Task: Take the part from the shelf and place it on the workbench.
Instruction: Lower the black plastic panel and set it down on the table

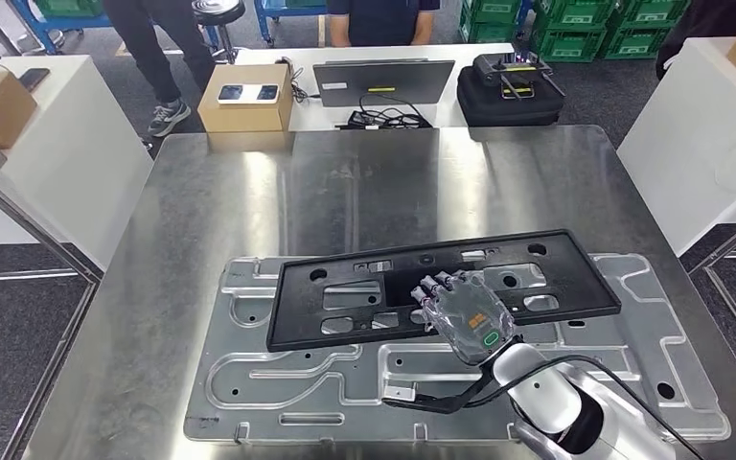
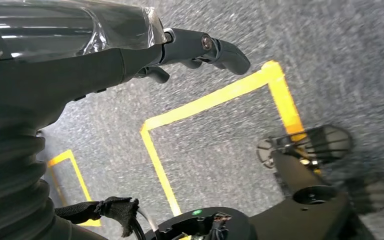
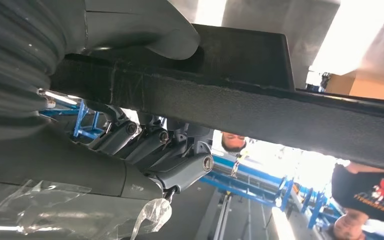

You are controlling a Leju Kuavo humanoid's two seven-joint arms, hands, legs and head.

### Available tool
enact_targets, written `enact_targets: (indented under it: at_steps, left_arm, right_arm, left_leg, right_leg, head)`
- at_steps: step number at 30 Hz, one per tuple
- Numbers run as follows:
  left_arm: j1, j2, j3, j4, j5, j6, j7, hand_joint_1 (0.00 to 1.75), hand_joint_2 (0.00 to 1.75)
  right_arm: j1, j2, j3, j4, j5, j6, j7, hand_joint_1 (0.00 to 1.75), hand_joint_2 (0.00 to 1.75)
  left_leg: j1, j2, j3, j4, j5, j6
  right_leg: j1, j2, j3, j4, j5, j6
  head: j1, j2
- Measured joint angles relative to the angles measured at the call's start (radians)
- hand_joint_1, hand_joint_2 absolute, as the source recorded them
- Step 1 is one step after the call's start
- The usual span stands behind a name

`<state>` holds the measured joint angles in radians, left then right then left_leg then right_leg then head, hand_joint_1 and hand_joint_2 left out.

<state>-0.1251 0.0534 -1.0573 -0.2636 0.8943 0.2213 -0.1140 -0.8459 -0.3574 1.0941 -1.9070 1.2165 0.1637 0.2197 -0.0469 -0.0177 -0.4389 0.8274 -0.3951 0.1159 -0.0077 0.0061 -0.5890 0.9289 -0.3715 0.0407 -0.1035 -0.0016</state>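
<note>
A flat black frame-shaped part (image 1: 297, 311) with several cut-outs lies slightly tilted over a silver stamped metal plate (image 1: 278, 383) on the steel workbench (image 1: 345, 182). My right hand (image 1: 468, 311) grips the part's near edge close to its middle. In the right wrist view the thumb (image 3: 150, 25) presses one face of the black part (image 3: 260, 110) and the dark fingers (image 3: 145, 145) wrap the other face. My left hand (image 2: 130, 55) hangs over the floor and holds nothing, its fingers loosely bent and apart.
Behind the workbench stand a cardboard box (image 1: 246, 101), a laptop (image 1: 383, 81) and a black case (image 1: 510, 91). White tables flank it on the left (image 1: 67, 144) and right (image 1: 700, 144). People stand at the back. Yellow tape (image 2: 205, 105) marks the floor.
</note>
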Motion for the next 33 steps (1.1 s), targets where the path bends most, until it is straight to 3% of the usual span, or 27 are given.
enact_targets:
  at_steps: [1, 2, 6, 7, 8, 11, 12, 13, 14, 16, 17, 18, 21, 22, 23, 25, 26, 27, 28, 29, 31, 33]
  left_arm:
    - [-0.002, 0.0, 0.0, 0.0, 0.0, -0.001, -0.001, 0.0, 1.75]
    - [-0.003, 0.0, 0.0, 0.0, 0.0, -0.002, -0.001, 0.0, 1.75]
    - [-0.005, 0.003, 0.0, 0.0, 0.0, -0.003, -0.001, 0.0, 1.75]
    - [-0.005, 0.006, 0.0, 0.0, 0.0, -0.003, -0.001, 0.0, 1.75]
    - [-0.006, 0.005, 0.0, 0.0, -0.001, -0.003, -0.001, 0.0, 1.75]
    - [-0.007, 0.004, -0.001, 0.0, -0.011, 0.006, 0.002, 0.0, 1.75]
    - [-0.006, 0.004, -0.002, 0.0, -0.013, 0.009, 0.002, 0.0, 1.75]
    - [-0.004, 0.004, -0.002, 0.0, -0.013, 0.011, 0.003, 0.0, 1.75]
    - [-0.003, 0.004, -0.002, 0.0, -0.011, 0.012, 0.002, 0.0, 1.75]
    - [-0.005, 0.005, -0.002, 0.0, -0.004, 0.013, -0.001, 0.0, 1.75]
    - [-0.006, 0.005, -0.002, 0.0, -0.001, 0.014, -0.002, 0.0, 1.75]
    - [-0.008, 0.006, -0.002, 0.0, 0.001, 0.014, -0.002, 0.0, 1.75]
    - [-0.006, 0.006, -0.002, 0.0, 0.003, 0.013, -0.002, 0.0, 1.75]
    - [-0.006, 0.006, -0.002, 0.0, 0.003, 0.013, -0.002, 0.0, 1.75]
    - [-0.006, 0.007, -0.002, 0.0, 0.003, 0.012, -0.002, 0.0, 1.75]
    - [-0.007, 0.007, -0.002, 0.0, 0.004, 0.012, -0.002, 0.0, 1.75]
    - [-0.007, 0.007, -0.002, 0.0, 0.004, 0.012, -0.001, 0.0, 1.75]
    - [-0.007, 0.007, -0.002, 0.0, 0.004, 0.012, 0.0, 0.0, 1.75]
    - [-0.006, 0.007, -0.002, 0.0, 0.005, 0.011, 0.0, 0.0, 1.75]
    - [-0.005, 0.007, -0.002, 0.0, 0.006, 0.011, 0.0, 0.0, 1.75]
    - [-0.005, 0.007, -0.002, 0.0, 0.008, 0.013, 0.0, 0.0, 1.75]
    - [-0.005, 0.007, -0.002, 0.0, 0.01, 0.015, 0.002, 0.0, 1.75]
  right_arm:
    - [-0.001, 0.0, -0.001, 0.0, 0.0, 0.0, 0.0, 1.69, 1.75]
    - [-0.001, 0.0, -0.001, 0.0, 0.0, 0.0, -0.001, 1.69, 1.75]
    - [-0.001, -0.001, -0.002, -0.001, -0.001, 0.0, -0.002, 0.0, 0.0]
    - [-0.001, -0.001, -0.002, -0.001, -0.001, 0.0, -0.002, 0.0, 0.0]
    - [-0.003, 0.0, -0.002, -0.001, -0.001, 0.0, -0.002, 0.0, 0.0]
    - [-0.004, 0.004, -0.005, 0.0, -0.001, 0.0, -0.004, 0.0, 0.0]
    - [-0.003, 0.004, -0.005, 0.0, -0.001, 0.0, -0.004, 0.0, 0.0]
    - [-0.002, 0.004, -0.005, 0.0, -0.001, 0.0, -0.005, 0.0, 0.0]
    - [-0.002, 0.004, -0.005, 0.0, -0.001, 0.0, -0.005, 0.0, 0.0]
    - [-0.004, 0.004, -0.005, 0.0, -0.002, 0.0, -0.005, 0.0, 0.0]
    - [-0.005, 0.004, -0.006, 0.0, -0.002, 0.0, -0.005, 0.0, 0.0]
    - [-0.005, 0.004, -0.007, 0.0, -0.002, 0.0, -0.005, 0.0, 0.0]
    - [-0.004, 0.004, -0.01, 0.0, -0.002, 0.0, -0.006, 0.0, 0.0]
    - [-0.004, 0.004, -0.011, -0.001, -0.002, 0.0, -0.006, 0.0, 0.0]
    - [-0.005, 0.004, -0.013, -0.001, -0.002, 0.0, -0.006, 0.0, 0.0]
    - [-0.003, 0.002, -0.015, -0.001, -0.002, 0.001, -0.005, 0.0, 0.0]
    - [-0.002, 0.001, -0.015, -0.001, -0.002, 0.002, -0.003, 0.0, 0.0]
    - [-0.001, -0.001, -0.016, -0.001, -0.001, 0.003, 0.0, 0.0, 0.0]
    - [-0.001, -0.003, -0.018, -0.001, -0.001, 0.003, 0.005, 0.0, 0.0]
    - [-0.002, -0.006, -0.022, -0.001, 0.001, 0.001, 0.011, 0.0, 0.0]
    - [-0.006, -0.014, -0.037, -0.004, 0.011, -0.007, 0.031, 0.0, 0.0]
    - [-0.008, -0.021, -0.061, -0.01, 0.024, -0.02, 0.053, 0.0, 0.0]
  left_leg:
    - [-0.002, 0.0, 0.003, 0.001, -0.008, -0.003]
    - [-0.003, 0.001, 0.004, 0.005, -0.013, -0.007]
    - [-0.007, -0.001, 0.008, 0.011, -0.026, -0.015]
    - [-0.008, -0.001, 0.008, 0.012, -0.028, -0.016]
    - [-0.004, 0.0, -0.01, 0.048, -0.047, -0.025]
    - [0.029, 0.004, -0.163, 0.327, -0.164, -0.068]
    - [0.038, 0.005, -0.199, 0.379, -0.174, -0.075]
    - [0.043, 0.005, -0.202, 0.361, -0.151, -0.079]
    - [0.046, 0.006, -0.183, 0.301, -0.108, -0.08]
    - [0.046, 0.008, -0.118, 0.13, -0.011, -0.074]
    - [0.043, 0.008, -0.094, 0.067, 0.015, -0.068]
    - [0.039, 0.008, -0.081, 0.034, 0.026, -0.062]
    - [0.034, 0.007, -0.069, 0.015, 0.029, -0.048]
    - [0.035, 0.008, -0.063, 0.009, 0.032, -0.044]
    - [0.037, 0.008, -0.057, 0.004, 0.035, -0.04]
    - [0.037, 0.009, -0.054, 0.004, 0.033, -0.034]
    - [0.036, 0.009, -0.053, 0.005, 0.031, -0.031]
    - [0.035, 0.009, -0.052, 0.006, 0.029, -0.03]
    - [0.034, 0.009, -0.05, 0.007, 0.027, -0.03]
    - [0.035, 0.008, -0.047, 0.01, 0.023, -0.031]
    - [0.033, 0.006, -0.042, 0.019, 0.011, -0.039]
    - [0.027, 0.005, -0.043, 0.031, 0.0, -0.046]
  right_leg:
    - [0.002, 0.0, 0.015, -0.047, 0.027, -0.004]
    - [0.003, -0.001, 0.021, -0.067, 0.035, -0.008]
    - [-0.007, -0.003, 0.028, -0.07, 0.033, -0.017]
    - [-0.009, -0.003, 0.028, -0.07, 0.033, -0.017]
    - [-0.01, -0.003, 0.03, -0.07, 0.032, -0.019]
    - [-0.015, -0.002, 0.035, -0.07, 0.023, -0.02]
    - [-0.017, -0.002, 0.037, -0.069, 0.02, -0.019]
    - [-0.019, -0.001, 0.04, -0.069, 0.017, -0.016]
    - [-0.022, -0.001, 0.045, -0.069, 0.014, -0.013]
    - [-0.026, 0.0, 0.055, -0.07, 0.008, -0.006]
    - [-0.028, 0.0, 0.057, -0.07, 0.007, -0.001]
    - [-0.029, 0.0, 0.057, -0.071, 0.005, 0.004]
    - [-0.031, -0.001, 0.056, -0.069, -0.001, 0.023]
    - [-0.031, -0.001, 0.049, -0.05, -0.016, 0.026]
    - [-0.03, -0.002, 0.03, -0.006, -0.043, 0.028]
    - [-0.027, -0.002, -0.045, 0.151, -0.119, 0.028]
    - [-0.026, -0.002, -0.084, 0.228, -0.146, 0.029]
    - [-0.026, -0.002, -0.11, 0.273, -0.153, 0.029]
    - [-0.026, -0.002, -0.113, 0.271, -0.139, 0.029]
    - [-0.026, -0.002, -0.094, 0.226, -0.107, 0.029]
    - [-0.027, -0.003, -0.02, 0.071, -0.032, 0.029]
    - [-0.029, -0.001, 0.028, -0.029, 0.001, 0.026]
  head:
    - [0.0, 0.0]
    - [0.0, 0.0]
    - [0.0, 0.0]
    - [0.0, 0.0]
    - [0.0, 0.0]
    - [-0.002, 0.0]
    - [-0.002, 0.0]
    - [-0.002, 0.0]
    - [-0.002, 0.0]
    - [-0.002, 0.0]
    - [-0.002, 0.0]
    - [-0.002, 0.0]
    - [-0.002, 0.0]
    - [-0.002, 0.0]
    - [-0.002, 0.0]
    - [-0.002, 0.0]
    - [-0.002, 0.0]
    - [-0.002, 0.0]
    - [-0.002, 0.0]
    - [-0.002, 0.0]
    - [-0.002, 0.0]
    - [-0.002, 0.0]
